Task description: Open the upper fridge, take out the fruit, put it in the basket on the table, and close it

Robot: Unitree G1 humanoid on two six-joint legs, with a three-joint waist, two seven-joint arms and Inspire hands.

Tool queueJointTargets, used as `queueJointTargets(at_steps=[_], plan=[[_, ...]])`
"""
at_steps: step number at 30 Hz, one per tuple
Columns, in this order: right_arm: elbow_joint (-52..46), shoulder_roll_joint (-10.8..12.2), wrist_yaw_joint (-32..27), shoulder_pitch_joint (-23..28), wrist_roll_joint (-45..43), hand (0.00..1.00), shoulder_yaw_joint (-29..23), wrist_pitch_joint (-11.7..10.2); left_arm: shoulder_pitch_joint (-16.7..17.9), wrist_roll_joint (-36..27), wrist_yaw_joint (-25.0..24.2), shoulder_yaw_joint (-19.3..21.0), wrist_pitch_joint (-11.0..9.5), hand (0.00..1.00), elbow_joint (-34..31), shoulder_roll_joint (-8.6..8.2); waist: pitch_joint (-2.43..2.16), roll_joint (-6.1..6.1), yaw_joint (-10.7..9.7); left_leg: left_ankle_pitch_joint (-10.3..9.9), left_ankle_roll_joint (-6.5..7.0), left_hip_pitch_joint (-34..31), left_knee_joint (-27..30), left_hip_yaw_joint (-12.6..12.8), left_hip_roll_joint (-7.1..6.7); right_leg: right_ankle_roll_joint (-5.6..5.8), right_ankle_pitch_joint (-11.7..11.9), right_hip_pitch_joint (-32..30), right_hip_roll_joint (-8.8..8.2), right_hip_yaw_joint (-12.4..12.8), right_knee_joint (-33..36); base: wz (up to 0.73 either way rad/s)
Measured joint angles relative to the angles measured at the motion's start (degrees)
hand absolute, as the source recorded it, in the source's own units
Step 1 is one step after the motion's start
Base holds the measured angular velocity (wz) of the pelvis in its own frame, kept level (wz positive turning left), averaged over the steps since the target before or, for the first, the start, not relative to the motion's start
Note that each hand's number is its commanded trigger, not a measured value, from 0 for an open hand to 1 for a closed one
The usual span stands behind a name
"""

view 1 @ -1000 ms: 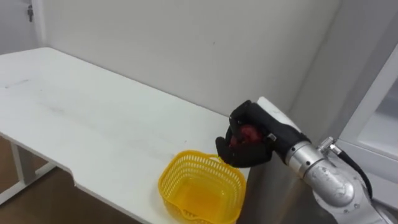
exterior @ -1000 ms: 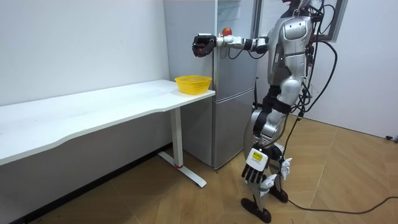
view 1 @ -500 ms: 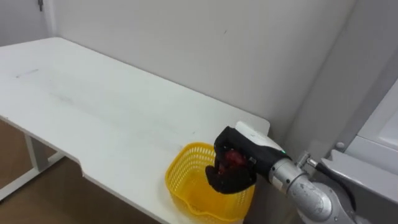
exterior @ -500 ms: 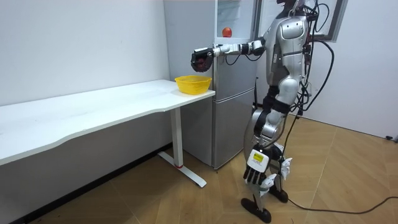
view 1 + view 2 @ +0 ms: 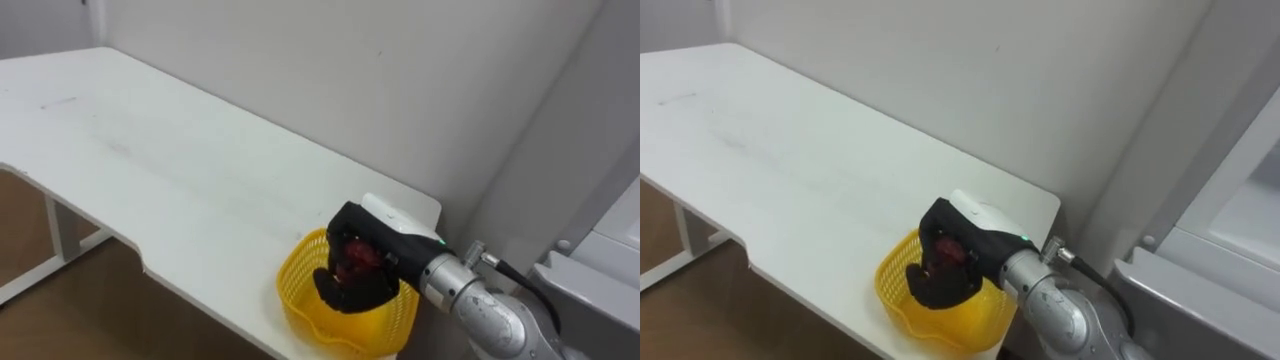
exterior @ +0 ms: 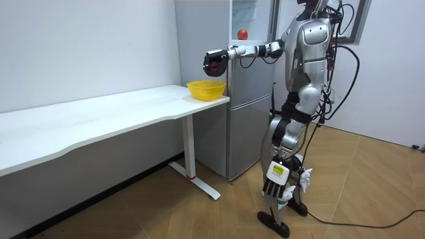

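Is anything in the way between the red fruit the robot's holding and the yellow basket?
No, nothing visible. The right hand, curled round the red fruit, hangs just above the yellow basket on the white table, with only air between them.

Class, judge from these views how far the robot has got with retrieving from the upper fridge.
Done: a red item is out of the fridge, gripped in the right hand. In hand: that hand hovers above the yellow basket at the table end. Left: release the item into the basket. The left hand hangs idle by the leg.
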Motion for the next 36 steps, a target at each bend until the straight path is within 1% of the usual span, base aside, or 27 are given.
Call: queueJointTargets(at_steps=[1, 3, 6, 9, 13, 17, 22, 27, 36], plan=[[0.00, 0.00, -0.10, 0.01, -0.77, 0.00, 0.00, 0.00, -0.07, 0.00, 0.01, -0.01, 0.00, 0.00, -0.02, -0.02, 0.15, 0.21, -0.13, -0.02, 0.00, -0.26, 0.23, -0.21, -0.07, 0.00, 0.00, -0.23, 0.00, 0.01, 0.05, 0.07], [-0.01, 0.00, -0.42, 0.01, -0.91, 0.00, 0.00, -0.02, -0.12, 0.00, 0.18, -0.01, 0.01, 0.00, -0.02, -0.02, 0.25, 0.50, -0.12, -0.02, 0.00, -0.68, 0.37, -0.21, -0.08, 0.00, 0.00, -0.56, -0.01, 0.01, 0.11, 0.00], [-0.01, 0.00, -0.69, 0.01, -1.43, 0.00, 0.00, -0.02, 0.13, -0.03, 0.40, -0.11, 0.02, 0.00, -0.03, -0.04, 0.24, 1.31, -0.48, -0.01, 0.00, -1.01, 0.77, -0.28, -0.29, 0.00, 0.00, -0.67, -0.10, -0.10, 0.12, 0.00], [-0.01, -0.01, -0.73, 0.01, -2.72, 0.00, 0.00, -0.02, 0.17, 0.00, 0.54, -0.58, 0.05, 0.00, -0.04, -0.10, 0.08, 2.07, -0.51, -0.01, 0.03, -1.01, 0.91, -0.29, -0.50, 0.00, 0.00, -0.65, -0.19, -0.15, 0.15, 0.00], [-0.01, -0.01, -0.76, 0.01, -3.09, 0.00, 0.00, -0.02, -0.14, 0.00, 0.78, -0.59, 0.03, 0.00, -0.09, -0.15, -0.16, 2.60, -0.55, -0.01, 0.03, -1.00, 1.06, -0.29, -0.56, 0.00, 0.00, -0.61, -0.20, -0.15, 0.24, 0.00], [-0.01, -0.02, -1.24, 0.01, -3.04, 0.00, 0.00, -0.02, -0.10, 0.05, 1.63, -0.61, 0.09, 0.00, -0.11, -0.16, -0.26, 2.66, -0.53, -0.01, 0.04, -1.00, 1.08, -0.29, -0.55, 0.00, 0.00, -0.63, -0.18, 0.11, 0.26, 0.00], [-0.14, -0.02, -1.61, 0.01, -3.14, 0.00, 0.00, -0.02, -0.07, 0.09, 1.57, -0.59, 0.40, 0.00, -0.23, -0.18, -0.36, 2.65, -0.57, 0.00, 0.04, -1.00, 1.12, -0.33, -0.54, 0.00, 0.00, -0.60, -0.20, 0.12, 0.26, 0.00], [-0.33, -0.02, -1.61, 0.01, -3.90, 0.00, -0.01, -0.01, -0.08, 0.07, 1.48, -0.55, 0.34, 0.00, -0.25, -0.22, -0.56, 3.06, -0.64, 0.00, 0.05, -0.98, 1.31, -0.32, -0.49, 0.00, 0.00, -0.49, -0.27, -0.07, 0.27, 0.00], [-0.98, -0.16, -1.60, 0.01, -5.23, 0.00, -0.01, -0.02, 0.07, 0.14, 0.42, -0.47, 0.30, 0.00, -0.79, -0.22, -0.62, 3.37, -0.85, 0.00, 0.05, -0.76, 1.49, -0.25, -0.46, 0.00, 0.00, -0.27, -0.26, -0.07, 0.27, 0.00]])
